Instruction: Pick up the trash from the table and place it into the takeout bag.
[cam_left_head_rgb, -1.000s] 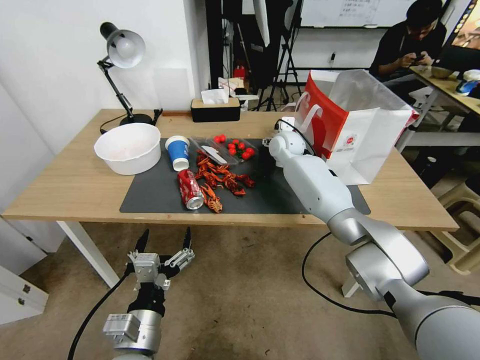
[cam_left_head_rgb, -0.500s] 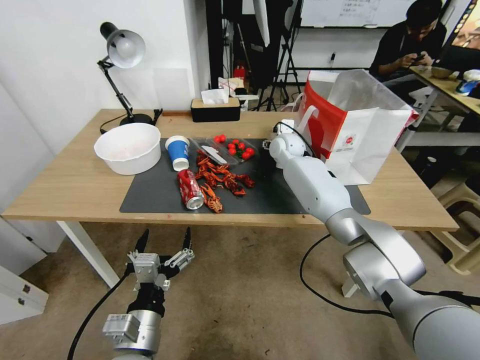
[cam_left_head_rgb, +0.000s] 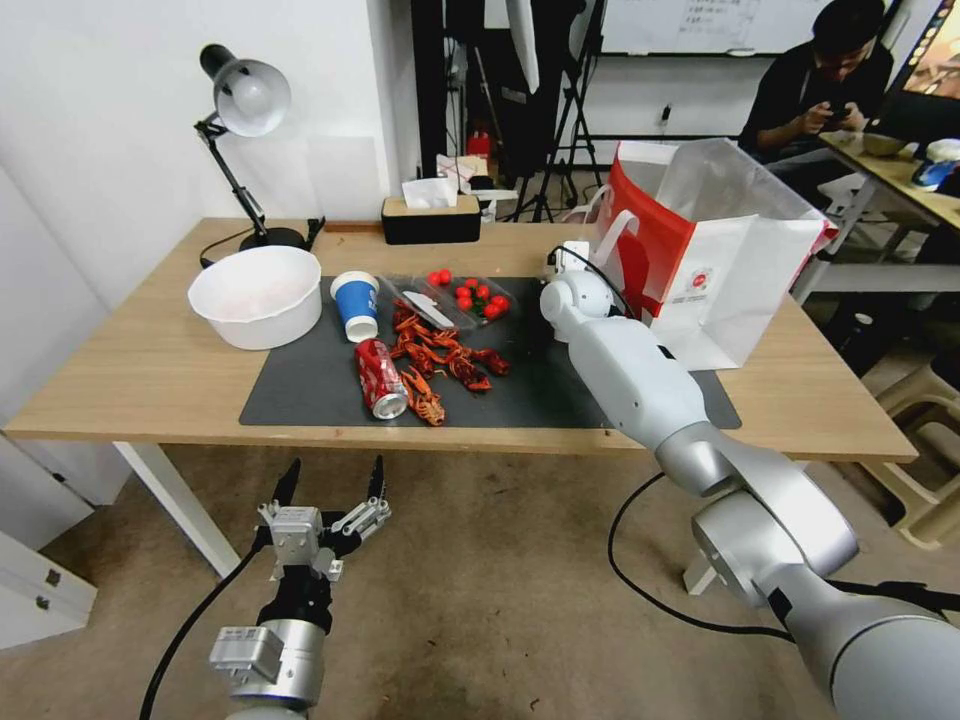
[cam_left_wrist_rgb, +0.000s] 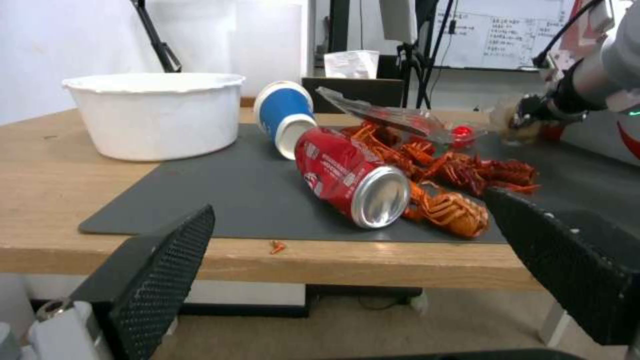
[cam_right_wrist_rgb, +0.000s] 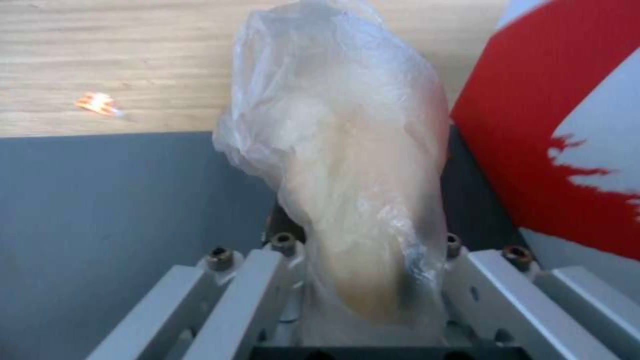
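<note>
The right gripper (cam_right_wrist_rgb: 363, 280) pinches a crumpled clear plastic bag (cam_right_wrist_rgb: 347, 165), still down at the dark grey mat (cam_right_wrist_rgb: 113, 210), beside the tall white-and-red paper takeout bag (cam_left_head_rgb: 720, 250). The left gripper (cam_left_head_rgb: 330, 490) waits wide open in front of the table edge.

Light-wood table (cam_left_head_rgb: 140, 370), dark grey mat (cam_left_head_rgb: 310, 385), white bowl (cam_left_head_rgb: 255, 295), desk lamp (cam_left_head_rgb: 240, 110), tissue box (cam_left_head_rgb: 430, 220), takeout bag (cam_left_head_rgb: 730, 270)
</note>
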